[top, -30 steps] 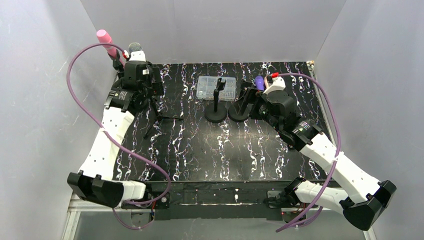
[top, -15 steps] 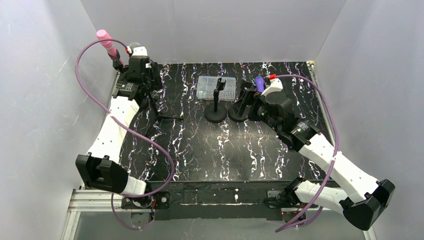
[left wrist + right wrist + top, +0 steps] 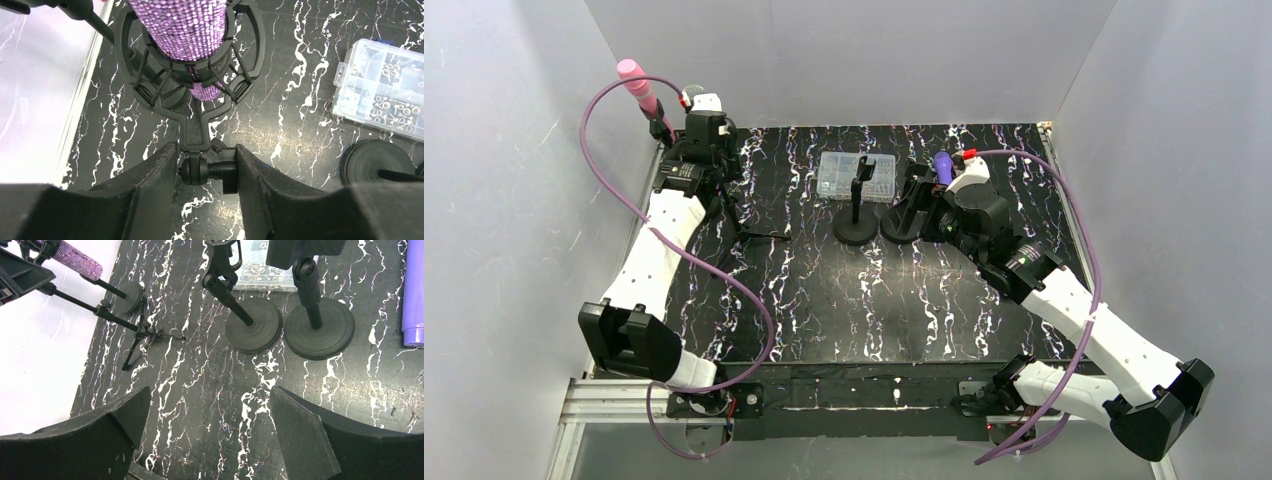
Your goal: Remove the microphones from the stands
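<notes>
From above, the left gripper (image 3: 699,128) is hanging over the 10 o'clock corner of the table (image 3: 824,300), above the tripod stand (image 3: 736,228). Only the grey head of the glitter microphone (image 3: 692,93) is showing, at 12 o'clock from this gripper, and a pink microphone (image 3: 634,78) is standing at 10 o'clock from it. The right gripper (image 3: 919,200) is hovering toward 1 o'clock, just beside two round-base stands (image 3: 855,232) and a purple microphone (image 3: 942,162).

In the left wrist view, the glitter microphone (image 3: 180,22) is sitting in a black shock mount (image 3: 150,85) at 12 o'clock. The fingers (image 3: 150,190) are pressing the joint (image 3: 202,167) under the mount from 9 and 3 o'clock, so the jaws are gripping this joint, not the microphone. A clear box (image 3: 380,80) is lying at 3 o'clock.

In the right wrist view, the jaws are standing wide open and holding nothing. The glitter microphone (image 3: 75,257) is showing at 10 o'clock, well apart.
</notes>
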Available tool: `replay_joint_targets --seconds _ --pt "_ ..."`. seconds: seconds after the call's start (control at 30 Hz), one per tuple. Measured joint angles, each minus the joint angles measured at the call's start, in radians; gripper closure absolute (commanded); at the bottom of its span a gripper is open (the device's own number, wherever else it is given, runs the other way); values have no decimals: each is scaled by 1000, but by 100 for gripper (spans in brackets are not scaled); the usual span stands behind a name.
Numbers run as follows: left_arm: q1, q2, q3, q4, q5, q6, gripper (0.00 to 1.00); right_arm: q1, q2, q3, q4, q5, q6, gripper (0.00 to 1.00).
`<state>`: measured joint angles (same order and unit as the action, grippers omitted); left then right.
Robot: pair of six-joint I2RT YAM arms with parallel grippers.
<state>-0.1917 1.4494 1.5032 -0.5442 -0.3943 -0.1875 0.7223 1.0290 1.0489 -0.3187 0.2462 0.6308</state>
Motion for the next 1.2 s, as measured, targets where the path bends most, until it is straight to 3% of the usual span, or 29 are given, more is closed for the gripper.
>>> replay_joint_targets --seconds 0.4,0.73,1.2 --pt "0 0 0 2 3 13 100 0 -13 0 0 -3 0 2" --pt "5 -40 -7 -45 103 37 100 0 -14 0 0 -2 -7 2" --pt "-7 -250 -142 -89 402 51 100 0 6 7 -3 12 -60 2"
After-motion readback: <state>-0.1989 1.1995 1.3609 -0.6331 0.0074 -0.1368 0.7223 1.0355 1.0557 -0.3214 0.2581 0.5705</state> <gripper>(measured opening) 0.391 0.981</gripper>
